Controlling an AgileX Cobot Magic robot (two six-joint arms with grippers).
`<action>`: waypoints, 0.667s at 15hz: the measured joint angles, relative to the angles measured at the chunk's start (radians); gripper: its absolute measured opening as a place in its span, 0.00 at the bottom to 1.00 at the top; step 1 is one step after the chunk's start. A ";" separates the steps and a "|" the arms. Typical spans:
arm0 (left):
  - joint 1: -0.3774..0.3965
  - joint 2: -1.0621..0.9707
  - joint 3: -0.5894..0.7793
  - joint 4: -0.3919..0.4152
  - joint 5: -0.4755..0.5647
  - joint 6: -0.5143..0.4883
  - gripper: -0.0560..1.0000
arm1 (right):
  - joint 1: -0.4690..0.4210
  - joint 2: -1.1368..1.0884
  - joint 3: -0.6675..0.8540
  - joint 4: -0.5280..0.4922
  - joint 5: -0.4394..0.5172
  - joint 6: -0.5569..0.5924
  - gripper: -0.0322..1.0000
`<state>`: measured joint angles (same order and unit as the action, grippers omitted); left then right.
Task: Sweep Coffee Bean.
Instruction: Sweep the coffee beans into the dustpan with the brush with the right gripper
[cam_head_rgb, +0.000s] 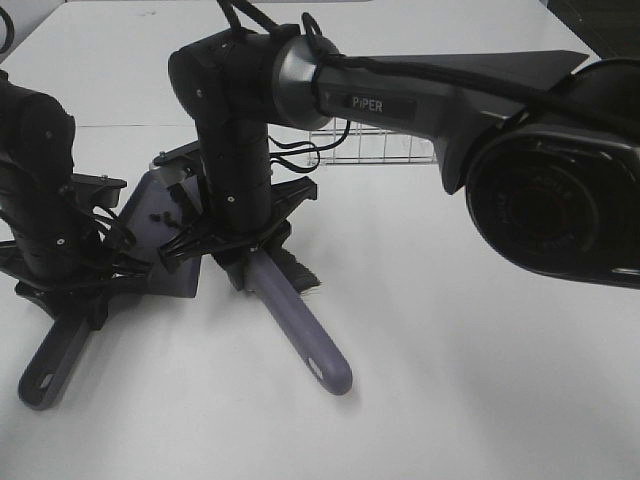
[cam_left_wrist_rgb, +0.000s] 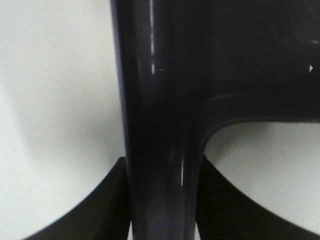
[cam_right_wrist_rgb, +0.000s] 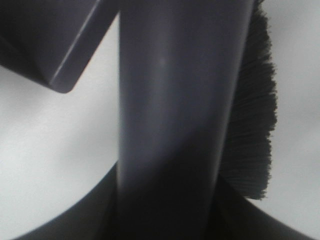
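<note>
A few tiny dark brown-black oval coffee beans (cam_head_rgb: 160, 214) lie on the tray of the purple-grey plastic dustpan (cam_head_rgb: 140, 228). I see none loose on the white table (cam_head_rgb: 480, 380), though the arms hide part of it.

The purple-grey plastic brush (cam_head_rgb: 305, 325) stands just beside the tray's open edge, with its black bristles (cam_right_wrist_rgb: 250, 125) at the table. The right gripper (cam_head_rgb: 245, 248), reaching across the middle, is clenched on the brush handle. The left gripper (cam_head_rgb: 70, 295) is clamped on the dustpan's handle (cam_left_wrist_rgb: 155, 100). A thin wire rack (cam_head_rgb: 370, 148) sits well behind them.

By my reading the sweep is near its end, with the beans being gathered into the tray. The next move calls for a short stroke of the bristles toward the tray. The dustpan's lip should be pressed flat so nothing rolls under it, followed by a check of the hidden ground.
</note>
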<state>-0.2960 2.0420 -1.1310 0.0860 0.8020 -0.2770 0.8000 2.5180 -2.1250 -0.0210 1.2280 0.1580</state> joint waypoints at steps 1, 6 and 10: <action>0.000 0.000 0.000 0.000 -0.001 0.001 0.38 | 0.004 0.001 0.000 0.005 0.000 -0.001 0.33; 0.000 0.000 0.000 -0.001 -0.004 0.001 0.38 | 0.014 0.001 -0.123 0.071 0.004 -0.003 0.33; 0.000 0.000 0.000 -0.001 -0.004 0.001 0.38 | 0.014 -0.002 -0.269 0.061 0.003 -0.008 0.33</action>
<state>-0.2960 2.0420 -1.1310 0.0850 0.7980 -0.2760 0.8140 2.5160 -2.3940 0.0400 1.2310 0.1500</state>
